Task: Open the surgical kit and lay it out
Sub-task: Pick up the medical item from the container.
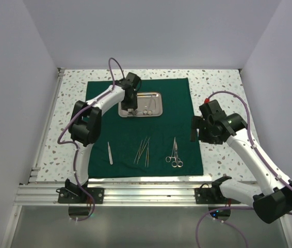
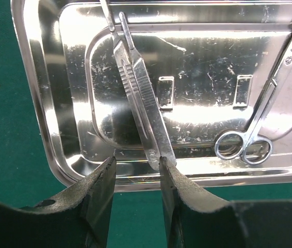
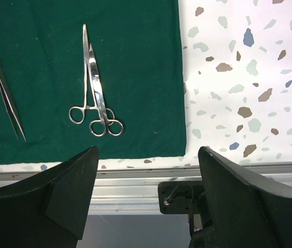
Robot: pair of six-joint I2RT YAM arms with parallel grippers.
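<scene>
The surgical kit's dark green cloth [image 1: 177, 98] lies spread flat. Its steel tray [image 1: 160, 103] sits at the back middle of the cloth. In the tray [image 2: 37, 103] lie two flat steel handles [image 2: 141, 93] side by side and ring-handled scissors [image 2: 262, 119]. My left gripper [image 1: 130, 107] hangs over the tray's near left rim. Its jaws [image 2: 138, 168] stand partly open with nothing between them, the right fingertip [image 2: 167, 168] at the handles' near end. Tweezers [image 1: 110, 153] and two ring-handled instruments [image 1: 175, 154] lie in a row on the cloth's near half. My right gripper [image 1: 195, 129] hovers open and empty by the cloth's right edge.
Speckled white tabletop [image 1: 223, 88] surrounds the cloth. An aluminium rail [image 1: 146, 194] with both arm bases runs along the near edge. White walls close in the left, back and right. The right wrist view shows the ring-handled pair [image 3: 95, 88], the tweezers [image 3: 1, 88] and the rail [image 3: 135, 186].
</scene>
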